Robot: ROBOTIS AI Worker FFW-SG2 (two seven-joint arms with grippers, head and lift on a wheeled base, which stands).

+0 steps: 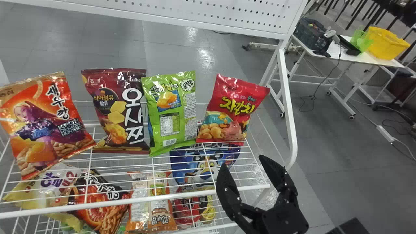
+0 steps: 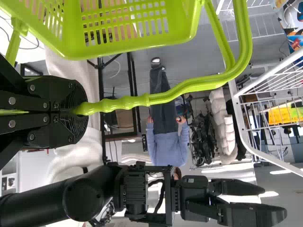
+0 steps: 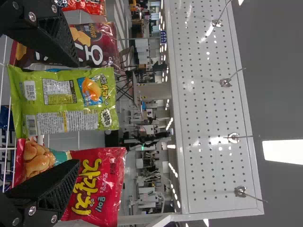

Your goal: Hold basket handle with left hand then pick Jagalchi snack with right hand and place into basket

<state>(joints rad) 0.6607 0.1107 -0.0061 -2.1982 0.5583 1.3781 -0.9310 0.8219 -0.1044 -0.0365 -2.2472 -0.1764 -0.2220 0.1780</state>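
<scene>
Right gripper (image 1: 243, 162) stands wide open, its 2 fingers apart and holding nothing, on the near right of the Jagalchi snack (image 1: 229, 107). That snack is at the shelf's (image 1: 113, 203) right end, just right of the green bag (image 1: 170, 113); the depth between it and the gripper is hard to judge. Left gripper (image 2: 78, 111) is closed around the handle (image 2: 156, 98) of the basket (image 2: 128, 50). So 1 part looks done, the handle hold; 2 are left, picking and placing.

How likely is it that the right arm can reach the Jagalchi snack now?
Probably yes: the right tool is open near the shelf, and nothing seems to block the Jagalchi snack.
</scene>
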